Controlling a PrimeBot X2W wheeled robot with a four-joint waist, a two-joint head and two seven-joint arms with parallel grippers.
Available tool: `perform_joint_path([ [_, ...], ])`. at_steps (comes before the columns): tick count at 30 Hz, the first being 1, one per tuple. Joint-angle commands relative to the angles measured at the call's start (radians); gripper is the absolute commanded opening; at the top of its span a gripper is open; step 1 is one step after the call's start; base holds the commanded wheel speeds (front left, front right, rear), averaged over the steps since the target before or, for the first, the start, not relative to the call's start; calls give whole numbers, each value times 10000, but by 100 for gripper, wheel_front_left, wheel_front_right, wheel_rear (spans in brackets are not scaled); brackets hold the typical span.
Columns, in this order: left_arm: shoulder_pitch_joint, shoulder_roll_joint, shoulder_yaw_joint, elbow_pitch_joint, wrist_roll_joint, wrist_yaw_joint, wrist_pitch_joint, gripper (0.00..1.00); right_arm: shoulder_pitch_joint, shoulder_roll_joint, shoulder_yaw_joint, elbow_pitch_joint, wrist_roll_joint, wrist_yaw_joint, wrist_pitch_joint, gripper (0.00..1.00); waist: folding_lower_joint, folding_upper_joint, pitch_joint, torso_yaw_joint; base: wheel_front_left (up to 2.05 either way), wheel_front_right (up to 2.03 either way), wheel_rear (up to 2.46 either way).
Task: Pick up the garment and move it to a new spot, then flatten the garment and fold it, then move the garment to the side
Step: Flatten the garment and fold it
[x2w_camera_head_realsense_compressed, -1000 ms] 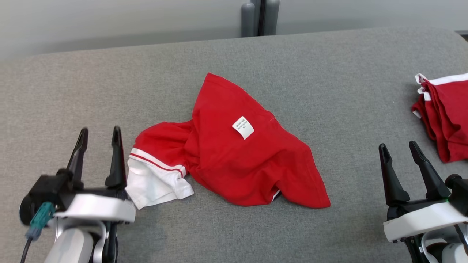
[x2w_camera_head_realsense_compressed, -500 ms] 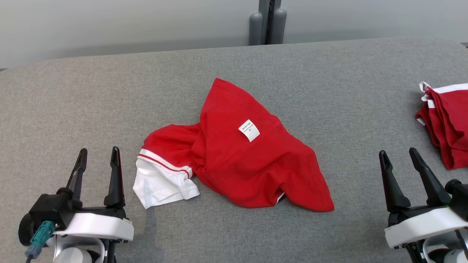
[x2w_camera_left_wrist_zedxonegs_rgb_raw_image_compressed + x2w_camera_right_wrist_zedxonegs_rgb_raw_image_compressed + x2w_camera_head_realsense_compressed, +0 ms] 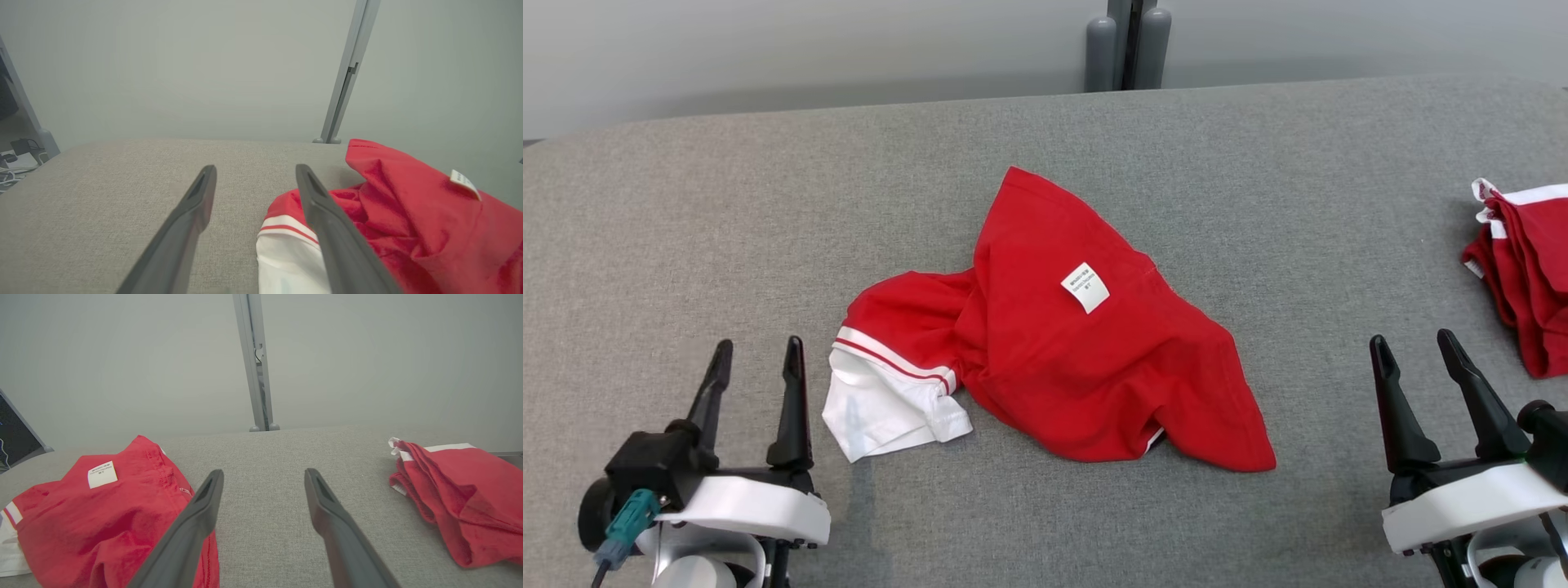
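Crumpled red garment [image 3: 1054, 359] on grey tabletop [image 3: 768, 204].
Left claw [image 3: 757, 349] at 8 o'clock, right claw [image 3: 1413, 341] at 4, both apart.

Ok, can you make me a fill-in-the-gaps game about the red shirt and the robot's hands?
The crumpled garment on the grey surface is mostly ____ in colour.
Its sleeve end nearest the left gripper is ____ with a red stripe.
The left gripper and the right gripper are both ____ and hold nothing.
The other pile of red clothes lies on the robot's ____ side.
Missing words: red, white, open, right.
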State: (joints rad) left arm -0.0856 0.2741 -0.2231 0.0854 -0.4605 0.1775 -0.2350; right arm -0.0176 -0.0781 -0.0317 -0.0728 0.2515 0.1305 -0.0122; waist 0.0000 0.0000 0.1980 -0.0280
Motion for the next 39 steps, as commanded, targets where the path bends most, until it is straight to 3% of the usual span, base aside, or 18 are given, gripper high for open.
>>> perform_joint_path([
  [1,-33,28,-72,206,-104,-69,156,100,-99,-70,-37,-15,17,4,-51,100,0,0,45,12,0,0,0],
  [6,-25,-146,-307,848,-337,-294,458,100,-158,-58,30,-14,-3,5,-55,100,0,0,184,4,0,0,0],
  [18,-703,-723,-896,3580,-1088,-1365,1059,100,-352,-87,161,-22,36,5,-72,100,0,0,623,-37,0,0,0],
  [19,-756,-740,-933,3709,-1104,-1428,1059,87,-355,-90,151,-24,28,4,-71,100,0,0,642,-36,0,0,0],
  [20,-799,-755,-961,3797,-1126,-1493,1025,32,-350,-89,143,-25,18,5,-70,100,0,0,653,-37,0,0,0],
  [21,-819,-768,-993,3867,-1138,-1536,1019,0,-345,-89,127,-19,13,4,-70,100,0,0,658,-33,0,0,0],
  [30,-1161,-764,-1116,4037,-987,-1650,680,0,-666,-218,118,211,91,5,-110,100,0,0,745,289,0,0,0],
  [39,-1736,-865,-1383,4022,-810,-1748,584,0,-1925,-886,934,1046,406,5,-24,100,0,0,1357,991,0,0,0],
])
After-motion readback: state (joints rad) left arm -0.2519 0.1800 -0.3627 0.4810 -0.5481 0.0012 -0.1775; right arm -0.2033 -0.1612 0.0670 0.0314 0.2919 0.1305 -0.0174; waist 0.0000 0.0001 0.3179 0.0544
